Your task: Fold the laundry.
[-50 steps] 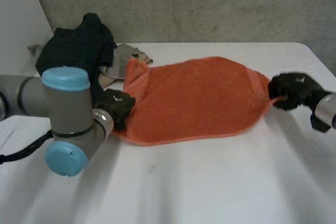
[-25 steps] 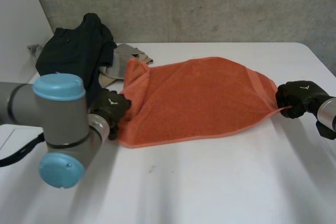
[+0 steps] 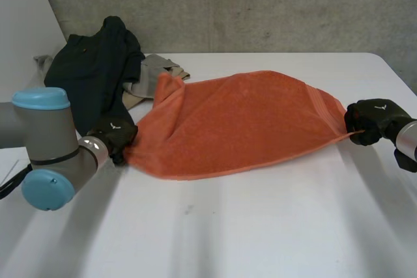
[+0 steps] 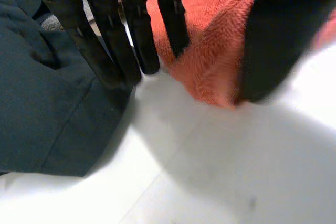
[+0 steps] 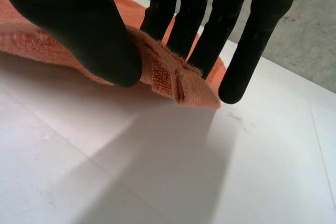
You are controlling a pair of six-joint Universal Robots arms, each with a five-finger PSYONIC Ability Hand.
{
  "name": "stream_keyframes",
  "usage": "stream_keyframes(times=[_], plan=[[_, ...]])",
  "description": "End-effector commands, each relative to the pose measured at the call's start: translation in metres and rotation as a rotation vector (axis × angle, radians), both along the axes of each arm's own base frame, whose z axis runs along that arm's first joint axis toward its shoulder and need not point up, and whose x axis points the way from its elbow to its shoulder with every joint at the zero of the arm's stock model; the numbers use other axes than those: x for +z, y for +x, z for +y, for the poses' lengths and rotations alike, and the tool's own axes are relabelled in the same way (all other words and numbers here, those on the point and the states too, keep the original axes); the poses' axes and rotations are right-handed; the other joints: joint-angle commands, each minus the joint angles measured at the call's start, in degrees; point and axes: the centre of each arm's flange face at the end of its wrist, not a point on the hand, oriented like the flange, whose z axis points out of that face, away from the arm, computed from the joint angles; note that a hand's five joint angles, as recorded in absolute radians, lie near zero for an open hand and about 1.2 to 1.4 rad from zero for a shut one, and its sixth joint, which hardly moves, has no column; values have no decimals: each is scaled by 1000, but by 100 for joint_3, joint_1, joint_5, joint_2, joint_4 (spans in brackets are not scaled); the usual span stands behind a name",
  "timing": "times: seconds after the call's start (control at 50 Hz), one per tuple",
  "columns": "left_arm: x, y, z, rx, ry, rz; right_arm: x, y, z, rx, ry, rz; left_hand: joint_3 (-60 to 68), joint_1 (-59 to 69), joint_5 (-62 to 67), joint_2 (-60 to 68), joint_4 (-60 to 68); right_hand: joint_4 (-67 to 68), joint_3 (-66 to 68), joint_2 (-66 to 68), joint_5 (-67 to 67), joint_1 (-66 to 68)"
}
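Nearest us on the white tabletop (image 3: 228,232), our left hand (image 3: 115,136) pinches one end of the orange towel (image 3: 241,122) between thumb and fingers. Our right hand (image 3: 370,120) pinches the opposite corner the same way, so the towel lies stretched between them across the middle. Each hand bears a small white mark we cannot read, and further back, beside the left hand, a dark garment (image 3: 98,63) is heaped partly over a beige cloth (image 3: 155,69).

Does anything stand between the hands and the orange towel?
Nothing visible does: the left hand pinches one end of the orange towel, the right hand its opposite corner. The dark garment lies beside the left hand, not between.
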Motion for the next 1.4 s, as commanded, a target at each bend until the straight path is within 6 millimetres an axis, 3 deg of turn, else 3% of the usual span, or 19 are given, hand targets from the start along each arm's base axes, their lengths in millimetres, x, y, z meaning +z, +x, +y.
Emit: stream_keyframes(times=[0.02,0.18,0.26,0.34,0.42,0.48,0.54,0.68,0.72,0.78,0.8,0.86,0.88,0.96,1.0,1.1,1.2,1.32,1.4], plan=[[13,-2,-4,-20,-29,65,14,-9,0,-27,-19,-9,2763,2765,2808,2630,2724,1141,1182,1269,1236,1498],[61,17,26,28,4,104,51,-30,15,-26,7,87,2763,2765,2808,2630,2724,1141,1182,1269,1236,1498],[82,30,65,20,62,-34,66,-52,45,76,154,325,2763,2765,2808,2630,2724,1141,1182,1269,1236,1498],[89,38,100,-53,134,-204,72,-57,76,286,324,485,2763,2765,2808,2630,2724,1141,1182,1269,1236,1498],[90,38,119,-143,142,-312,69,-57,87,365,426,525,2763,2765,2808,2630,2724,1141,1182,1269,1236,1498],[90,30,122,-186,108,-337,62,-54,83,353,429,531,2763,2765,2808,2630,2724,1141,1182,1269,1236,1498],[88,18,110,-188,61,-329,53,-52,76,337,424,549,2763,2765,2808,2630,2724,1141,1182,1269,1236,1498],[96,-10,54,-94,-79,-280,57,-35,49,260,296,526,2763,2765,2808,2630,2724,1141,1182,1269,1236,1498],[110,-19,39,-76,-149,-248,66,-30,36,214,218,507,2763,2765,2808,2630,2724,1141,1182,1269,1236,1498],[155,-33,10,-26,-330,-145,100,-24,6,91,12,431,2763,2765,2808,2630,2724,1141,1182,1269,1236,1498],[187,-37,2,-2,-432,-62,111,-23,-2,57,-49,404,2763,2765,2808,2630,2724,1141,1182,1269,1236,1498],[240,-41,-4,31,-604,87,159,-23,-30,-68,-318,261,2763,2765,2808,2630,2724,1141,1182,1269,1236,1498],[271,-40,-6,55,-711,199,182,-25,-39,-115,-444,176,2763,2765,2808,2630,2724,1141,1182,1269,1236,1498],[326,-36,-2,75,-911,409,240,-28,-46,-174,-753,-21,2763,2765,2808,2630,2724,1141,1182,1269,1236,1498],[336,-35,0,78,-961,456,255,-30,-45,-189,-839,-68,2763,2765,2808,2630,2724,1141,1182,1269,1236,1498],[329,-35,-4,94,-965,431,265,-31,-40,-218,-914,-96,2763,2765,2808,2630,2724,1141,1182,1269,1236,1498],[284,-33,-16,122,-835,348,253,-24,-40,-176,-866,-89,2763,2765,2808,2630,2724,1141,1182,1269,1236,1498],[237,-32,-17,122,-701,276,213,-24,-49,-161,-702,-84,2763,2765,2808,2630,2724,1141,1182,1269,1236,1498],[199,-35,-11,86,-596,225,171,-28,-49,-151,-518,-55,2763,2765,2808,2630,2724,1141,1182,1269,1236,1498]])
